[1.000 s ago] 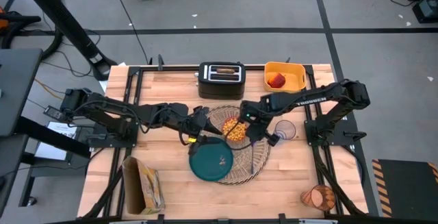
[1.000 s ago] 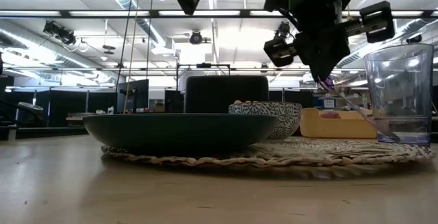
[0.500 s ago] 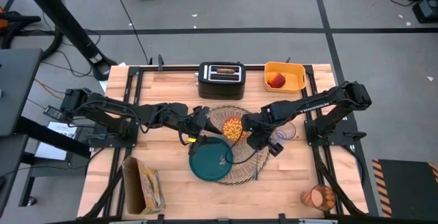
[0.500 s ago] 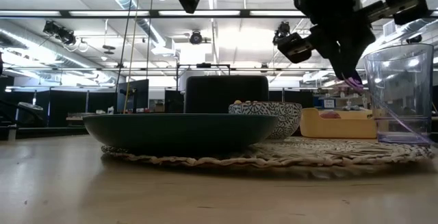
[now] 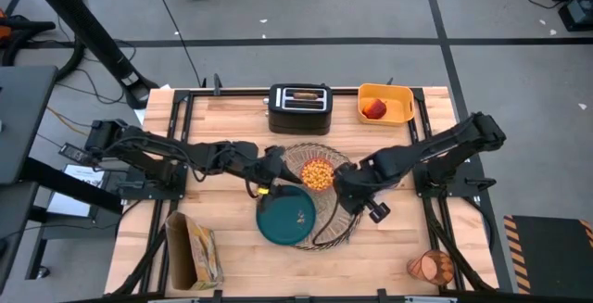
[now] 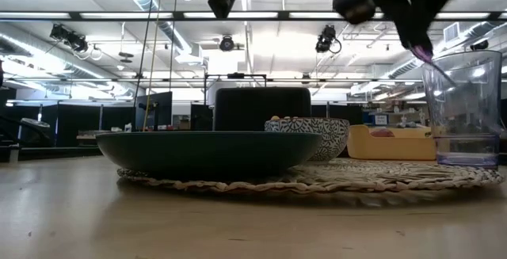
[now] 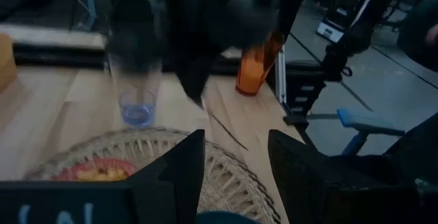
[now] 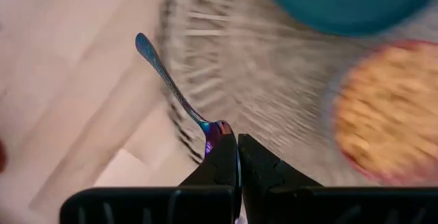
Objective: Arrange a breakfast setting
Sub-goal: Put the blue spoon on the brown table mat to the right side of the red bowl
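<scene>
A round straw placemat (image 5: 345,218) lies mid-table with a dark teal plate (image 5: 285,216) and a small bowl of cereal (image 5: 317,173) on it. My right gripper (image 5: 353,192) is shut on a blue spoon (image 8: 171,87) above the mat's right part, next to a clear glass (image 6: 467,108). My left gripper (image 7: 233,169) hangs open and empty above the mat between plate and bowl (image 5: 270,170). The toast (image 5: 301,94) sticks up in the black toaster (image 5: 299,107). The red fruit (image 5: 374,109) lies in the yellow bin (image 5: 385,104). The orange tumbler (image 5: 429,267) lies at the near right corner. My right gripper pinches the spoon at its bowl end (image 8: 216,131) between its two fingers. The fingers slant down from above, roughly in line with the spoon. The handle (image 8: 152,56) sticks out free beyond the fingertips. In the low view the spoon (image 6: 432,59) hangs clear of the mat.
A bread bag (image 5: 196,258) lies at the near left corner. The toaster and the yellow bin stand along the far edge. Bare wood shows to the left of the mat (image 5: 213,201) and near the front edge (image 5: 371,257).
My right gripper has carried the spoon from beside the cereal bowl toward the table's near and right edges, and upward. The spoon's free end has risen off the mat by the clear glass and now hangs clear.
</scene>
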Tool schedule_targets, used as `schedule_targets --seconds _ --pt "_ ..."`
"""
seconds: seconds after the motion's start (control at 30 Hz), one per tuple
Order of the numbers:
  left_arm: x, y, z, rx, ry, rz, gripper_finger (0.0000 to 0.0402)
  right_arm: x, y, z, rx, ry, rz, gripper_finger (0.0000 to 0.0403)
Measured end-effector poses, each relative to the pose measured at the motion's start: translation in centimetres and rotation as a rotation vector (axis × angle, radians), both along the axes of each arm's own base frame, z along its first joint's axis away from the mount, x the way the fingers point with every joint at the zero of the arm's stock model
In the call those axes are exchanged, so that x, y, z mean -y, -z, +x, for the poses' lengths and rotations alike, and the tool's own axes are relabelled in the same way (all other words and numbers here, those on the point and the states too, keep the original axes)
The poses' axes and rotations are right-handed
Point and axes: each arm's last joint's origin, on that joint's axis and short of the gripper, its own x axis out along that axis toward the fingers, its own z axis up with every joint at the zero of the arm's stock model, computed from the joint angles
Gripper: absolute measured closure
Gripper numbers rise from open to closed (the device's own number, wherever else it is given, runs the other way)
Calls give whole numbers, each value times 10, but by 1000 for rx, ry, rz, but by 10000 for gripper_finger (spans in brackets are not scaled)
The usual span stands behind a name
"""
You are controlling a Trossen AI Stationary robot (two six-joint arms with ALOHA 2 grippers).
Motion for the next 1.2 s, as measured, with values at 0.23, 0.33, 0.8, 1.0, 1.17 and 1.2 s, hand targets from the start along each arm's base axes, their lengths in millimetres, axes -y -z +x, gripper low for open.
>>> schedule_targets --seconds 0.23,0.33,0.8,1.0,1.17,1.2 --pt "17 28 20 -14 38 -7 233 -11 -49 -1 142 144 -148 396" --pt "20 38 31 37 -20 -30 233 -13 -61 0 214 164 -208 396" --pt "-2 59 85 62 -202 -87 233 3 -70 9 279 322 -220 395" --pt "-13 49 101 95 -235 -114 235 8 -61 10 239 332 -206 395" --pt "-20 48 102 92 -249 -121 260 9 -56 10 229 357 -219 395" --pt "-21 48 102 93 -249 -117 268 9 -56 9 232 361 -230 395"
